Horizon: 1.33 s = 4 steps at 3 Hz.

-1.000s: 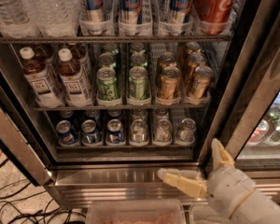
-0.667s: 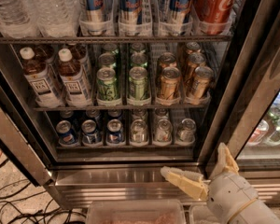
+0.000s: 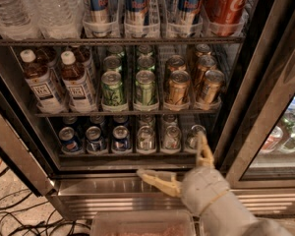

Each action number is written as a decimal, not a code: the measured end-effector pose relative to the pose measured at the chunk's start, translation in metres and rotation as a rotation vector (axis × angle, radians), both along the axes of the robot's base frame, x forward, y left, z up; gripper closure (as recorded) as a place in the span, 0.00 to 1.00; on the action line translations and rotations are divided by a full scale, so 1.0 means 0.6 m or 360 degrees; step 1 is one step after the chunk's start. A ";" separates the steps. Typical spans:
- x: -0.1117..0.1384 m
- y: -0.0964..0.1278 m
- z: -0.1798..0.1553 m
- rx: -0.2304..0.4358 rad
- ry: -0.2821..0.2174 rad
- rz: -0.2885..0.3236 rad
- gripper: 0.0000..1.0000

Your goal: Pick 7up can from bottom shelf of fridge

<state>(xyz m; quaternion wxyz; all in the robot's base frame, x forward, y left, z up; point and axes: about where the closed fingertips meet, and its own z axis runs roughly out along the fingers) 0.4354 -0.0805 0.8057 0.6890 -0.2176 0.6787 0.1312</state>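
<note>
Right now the 7up can [image 3: 192,137] sits at the far right end of the bottom shelf [image 3: 103,159] of the fridge [image 3: 98,199], next to two pale silvery cans [image 3: 146,137]. My gripper [image 3: 170,154] hangs just in front of that shelf, spread wide and holding nothing, with one fingertip close beside the can.

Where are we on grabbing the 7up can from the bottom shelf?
Done: the fridge stands open. In hand: nothing; the open gripper hovers before the bottom shelf, just below the 7up can at its right end. Left: reach in, grip it, pull it out.
</note>
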 end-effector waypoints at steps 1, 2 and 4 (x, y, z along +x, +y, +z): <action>0.031 0.065 -0.052 0.0124 0.0061 0.0044 0.00; 0.052 0.055 -0.085 0.0194 0.0103 -0.0031 0.00; 0.065 0.092 -0.109 0.0241 0.0101 -0.0044 0.00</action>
